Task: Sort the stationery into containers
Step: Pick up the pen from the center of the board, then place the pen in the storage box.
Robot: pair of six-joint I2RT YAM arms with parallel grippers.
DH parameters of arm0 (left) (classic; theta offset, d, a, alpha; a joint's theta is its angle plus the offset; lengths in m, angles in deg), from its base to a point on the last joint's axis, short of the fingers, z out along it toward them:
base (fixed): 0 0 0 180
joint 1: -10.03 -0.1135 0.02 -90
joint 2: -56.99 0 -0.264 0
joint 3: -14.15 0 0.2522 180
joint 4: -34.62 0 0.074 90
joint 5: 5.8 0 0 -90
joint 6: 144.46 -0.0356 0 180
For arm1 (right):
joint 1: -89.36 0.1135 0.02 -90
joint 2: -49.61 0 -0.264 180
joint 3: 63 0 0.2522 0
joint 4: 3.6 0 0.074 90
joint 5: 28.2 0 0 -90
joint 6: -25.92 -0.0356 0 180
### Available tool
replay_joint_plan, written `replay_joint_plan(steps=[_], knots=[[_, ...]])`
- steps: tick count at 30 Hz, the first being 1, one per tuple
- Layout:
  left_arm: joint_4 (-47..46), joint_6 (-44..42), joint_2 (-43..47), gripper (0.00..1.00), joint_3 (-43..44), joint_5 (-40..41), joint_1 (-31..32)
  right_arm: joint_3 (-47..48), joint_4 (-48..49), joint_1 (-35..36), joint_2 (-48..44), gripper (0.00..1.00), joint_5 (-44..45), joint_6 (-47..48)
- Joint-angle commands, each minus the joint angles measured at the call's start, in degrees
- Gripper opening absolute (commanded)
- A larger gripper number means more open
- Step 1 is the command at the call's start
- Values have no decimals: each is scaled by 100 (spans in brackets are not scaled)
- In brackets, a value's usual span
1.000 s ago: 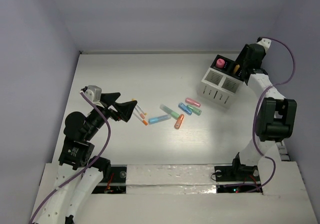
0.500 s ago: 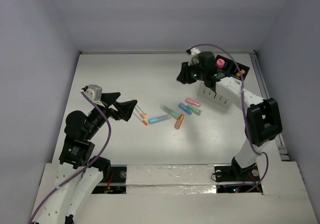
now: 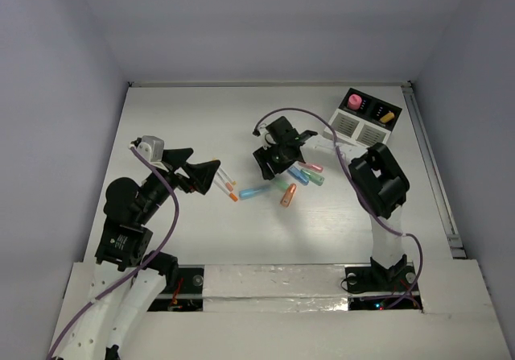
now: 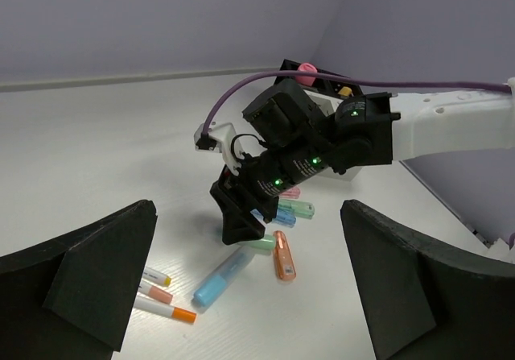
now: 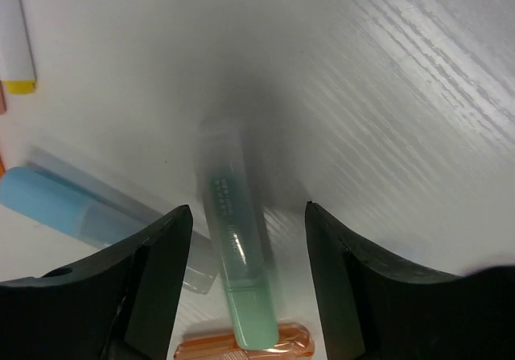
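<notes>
My right gripper (image 3: 272, 165) hangs open low over the pile of stationery at mid-table. A green highlighter (image 5: 237, 263) lies between its fingers, untouched on both sides. A pale blue one (image 5: 56, 207) lies to its left and an orange one (image 5: 241, 348) crosses its near end. More blue (image 3: 299, 175), mint (image 3: 315, 178) and pink (image 3: 312, 167) pieces lie just right. My left gripper (image 3: 213, 176) is open and empty beside the thin white sticks (image 3: 229, 187). The containers (image 3: 360, 126) stand at the back right, with a pink cylinder (image 3: 354, 101) and a yellow-orange piece (image 3: 388, 116) in the black section.
The right arm (image 3: 378, 175) stretches across from its base to the pile, with its purple cable looping above. Grey walls close in the table on the left, the back and the right.
The right arm has swung from the containers at the back right down to the pile at mid-table, leaving the yellow-orange piece in the black section. The left arm has not moved.
</notes>
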State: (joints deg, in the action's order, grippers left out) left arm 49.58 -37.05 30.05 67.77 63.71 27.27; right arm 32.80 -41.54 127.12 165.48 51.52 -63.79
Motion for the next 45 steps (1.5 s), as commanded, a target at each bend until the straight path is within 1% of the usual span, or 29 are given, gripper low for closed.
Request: replay_joint_plan(steps=[1, 5, 9, 14, 16, 17, 19, 20, 22, 23, 24, 28, 30, 33, 35, 36, 37, 38, 39, 40, 41, 42, 43, 45], knots=[[-216, -45, -40, 99, 22, 1, -27, 295, -104, 100, -74, 64, 342, 199], [-216, -53, -39, 99, 22, 1, -27, 330, -244, 206, 110, 62, 615, 216], [-216, -45, -31, 99, 31, -8, -27, 427, -394, 372, 313, 52, 949, 243], [-216, -53, -22, 99, 22, -8, -27, 550, -438, 373, 479, 51, 932, 252], [-216, -45, -4, 99, 22, 1, -27, 629, -421, 373, 498, 42, 993, 260], [-216, -45, -4, 99, 22, 1, -27, 655, -394, 373, 498, 39, 1098, 261], [-216, -53, -13, 99, 22, -7, -27, 699, -263, 373, 436, 33, 1309, 234], [-216, -45, -4, 99, 22, 1, -27, 725, -184, 373, 384, 32, 1431, 225], [-216, -45, -4, 99, 22, -8, -27, 752, 18, 373, 191, 24, 1564, 243], [-216, -36, -4, 99, 22, -16, -27, 813, 97, 373, 138, 23, 1712, 252], [-216, -45, -4, 99, 22, -16, -27, 857, 159, 373, 68, 19, 1784, 260], [-225, -36, -13, 99, 22, -16, -27, 1015, 589, 373, -406, 19, 2205, 261], [-216, -36, 4, 99, 13, -16, -27, 1051, 721, 259, -626, 19, 2416, 226], [-216, -36, 22, 99, 22, -25, -27, 955, 1108, -118, -1197, 20, 2741, 94], [-216, -36, 31, 99, 22, -25, -27, 674, 1590, -417, -1548, 20, 3031, -20], [-216, -45, 39, 99, 22, -43, -27, 534, 1784, -801, -1951, 20, 3067, -212], [-216, -36, 48, 99, 22, -34, -27, 176, 2273, -1031, -2146, 20, 3076, -310], [-216, -45, 74, 99, 22, -43, -27, -11, 2565, -1277, -2339, 20, 3111, -580], [-216, -45, 83, 99, 22, -43, -27, -204, 2846, -1767, -2663, 20, 3146, -757], [-216, -36, 101, 99, 22, -43, -27, -406, 3328, -2007, -2806, 21, 3120, -942], [-207, -53, 118, 99, 31, -43, -27, -713, 3550, -2227, -2903, 21, 3103, -1231], [-198, -45, 127, 99, 22, -34, -27, -838, 3726, -2412, -2973, 21, 3216, -1321], [-198, -45, 145, 99, 22, -17, -27, -900, 3867, -2683, -3035, 21, 3347, -1348], [-189, -45, 163, 99, 31, -8, 34, -909, 4088, -2896, -3001, 21, 3822, -1269]])
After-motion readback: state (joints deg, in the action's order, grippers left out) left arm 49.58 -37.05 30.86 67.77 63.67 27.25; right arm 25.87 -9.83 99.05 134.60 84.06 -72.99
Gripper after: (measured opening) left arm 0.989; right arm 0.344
